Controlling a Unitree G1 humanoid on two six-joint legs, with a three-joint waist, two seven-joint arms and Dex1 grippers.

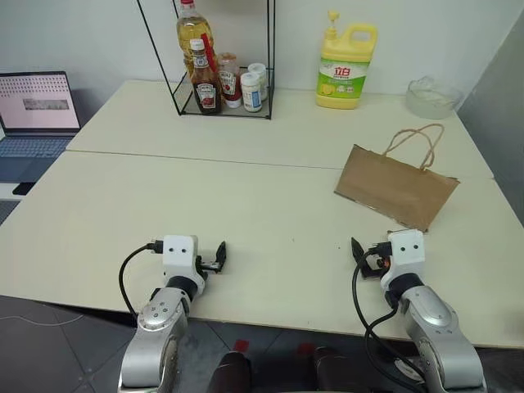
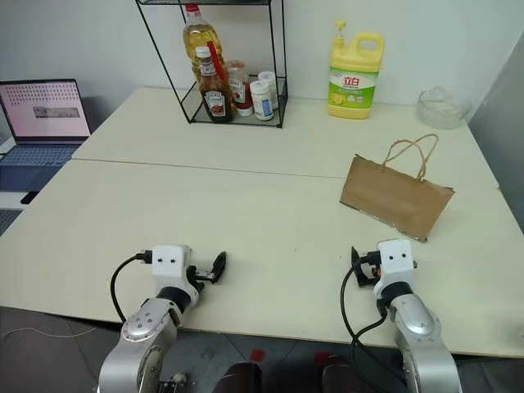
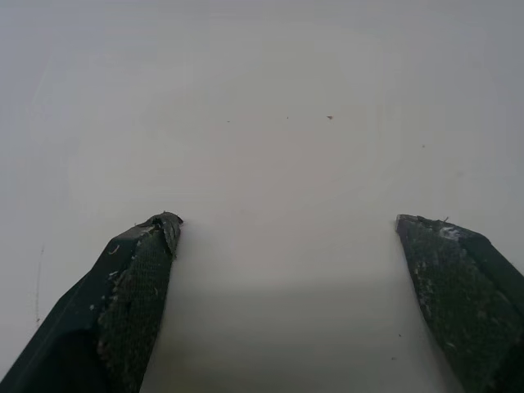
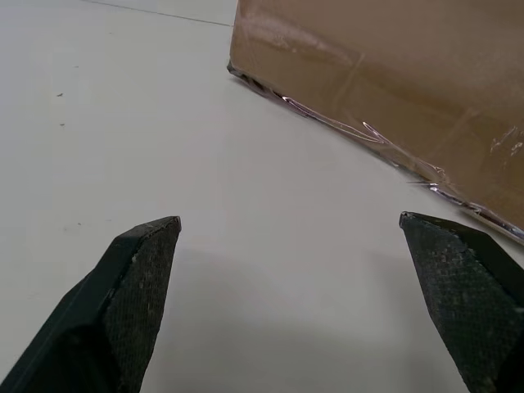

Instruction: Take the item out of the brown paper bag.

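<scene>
Right now the plain brown kraft paper bag (image 1: 396, 187) lies flat on the cream tabletop (image 1: 246, 205), on the robot's right side, with its 2 thin looped cord handles (image 1: 419, 141) pointing toward the far edge. Its long axis runs slantwise, from the near-right corner to the far-left one. The item to be taken out cannot be seen; judging by the task, it is inside the bag, though the paper shows no clear bulge.

The right gripper (image 1: 364, 255) rests low over the table near the front edge, its 2 black fingers (image 4: 135, 286) spread wide with nothing between them. From the right wrist view the bag's folded bottom edge sits ahead and off to the right of those fingers, near but apart. The left gripper (image 1: 214, 258) is likewise spread wide and empty, over bare table, well apart from the bag.

So the right arm is plainly the nearer one. The coming move probably calls for a reach forward and slightly outward, and since the mouth lies at the handle end, farthest from the fingers, the bag may need holding or turning first.
</scene>
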